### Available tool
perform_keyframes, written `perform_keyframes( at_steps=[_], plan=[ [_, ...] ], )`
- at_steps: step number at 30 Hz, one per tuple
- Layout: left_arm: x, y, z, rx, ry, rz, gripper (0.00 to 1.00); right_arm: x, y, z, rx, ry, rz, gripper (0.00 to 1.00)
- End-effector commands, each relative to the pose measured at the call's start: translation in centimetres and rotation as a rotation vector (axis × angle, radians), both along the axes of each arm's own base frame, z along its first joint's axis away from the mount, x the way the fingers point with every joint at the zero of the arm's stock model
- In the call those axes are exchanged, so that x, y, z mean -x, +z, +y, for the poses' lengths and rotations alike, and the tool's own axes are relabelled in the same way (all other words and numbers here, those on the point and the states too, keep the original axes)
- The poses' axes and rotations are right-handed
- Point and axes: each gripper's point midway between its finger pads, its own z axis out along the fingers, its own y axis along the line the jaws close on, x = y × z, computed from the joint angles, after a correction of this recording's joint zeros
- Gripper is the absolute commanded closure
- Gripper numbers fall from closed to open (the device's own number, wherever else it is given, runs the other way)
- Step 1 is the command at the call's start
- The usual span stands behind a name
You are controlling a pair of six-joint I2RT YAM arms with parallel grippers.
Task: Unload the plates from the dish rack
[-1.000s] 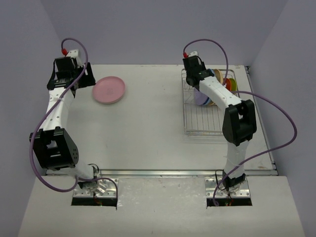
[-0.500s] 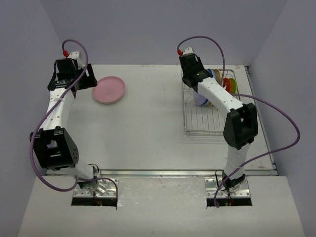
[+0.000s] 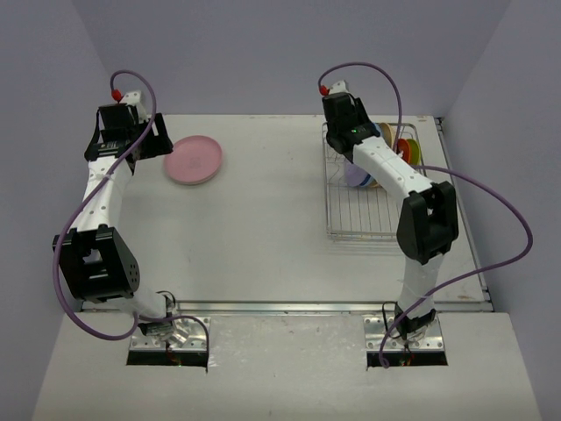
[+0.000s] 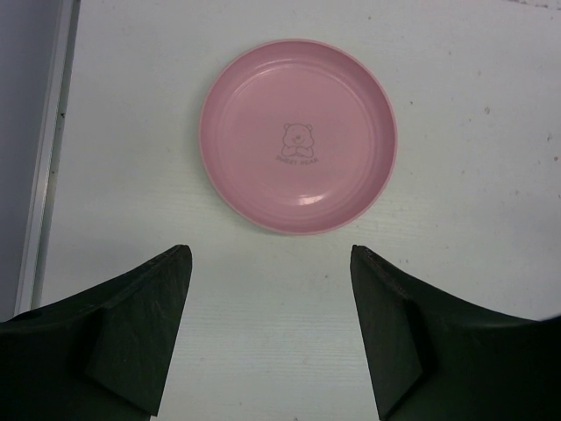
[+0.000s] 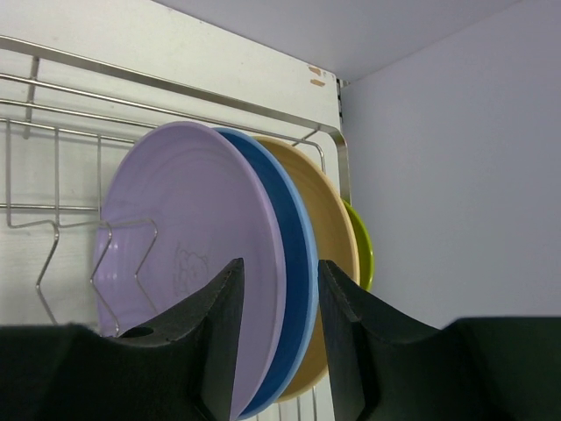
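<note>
A pink plate (image 3: 194, 160) lies flat on the table at the far left; in the left wrist view it (image 4: 298, 136) is just ahead of my fingers. My left gripper (image 4: 270, 250) is open and empty, beside that plate (image 3: 151, 145). The silver wire dish rack (image 3: 359, 215) stands at the far right. In it, upright, stand a lavender plate (image 5: 175, 263), a blue plate (image 5: 294, 254), a tan plate (image 5: 331, 228) and a lime green plate (image 5: 362, 250). My right gripper (image 5: 280, 263) is open, its jaws either side of the lavender and blue rims, not closed on them.
An orange plate (image 3: 403, 147) also stands in the rack near the lime one. The rack's raised back rail (image 5: 175, 88) runs behind the plates. The side wall (image 5: 456, 175) is close on the right of the rack.
My right gripper rose a little over the rack's far end. The left arm and the pink plate have not moved.
</note>
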Motion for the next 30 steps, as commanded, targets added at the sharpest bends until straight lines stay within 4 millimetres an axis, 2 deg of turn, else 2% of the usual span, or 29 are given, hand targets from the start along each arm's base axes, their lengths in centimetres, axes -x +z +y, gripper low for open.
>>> perform_keyframes(
  at_steps=[1, 12, 18, 25, 30],
  plan=[
    [-0.3, 2.4, 0.3, -0.009, 0.004, -0.072, 0.29, -0.9, 0.2, -1.2, 0.007, -0.040, -0.040, 0.60],
    [-0.4, 2.3, 0.3, -0.010, 0.002, -0.075, 0.29, -1.4, -2.5, -1.8, 0.029, -0.031, 0.003, 0.64],
    [-0.3, 2.2, 0.4, -0.016, 0.005, -0.072, 0.29, -1.7, -3.2, -1.9, 0.078, -0.014, 0.010, 0.79],
    [-0.3, 2.1, 0.3, -0.014, 0.004, -0.073, 0.29, -1.6, -3.0, -2.1, 0.095, -0.007, 0.008, 0.92],
    [-0.4, 2.0, 0.3, -0.011, 0.003, -0.073, 0.29, -1.7, -1.7, -1.9, 0.114, 0.002, -0.018, 0.98]
  ],
)
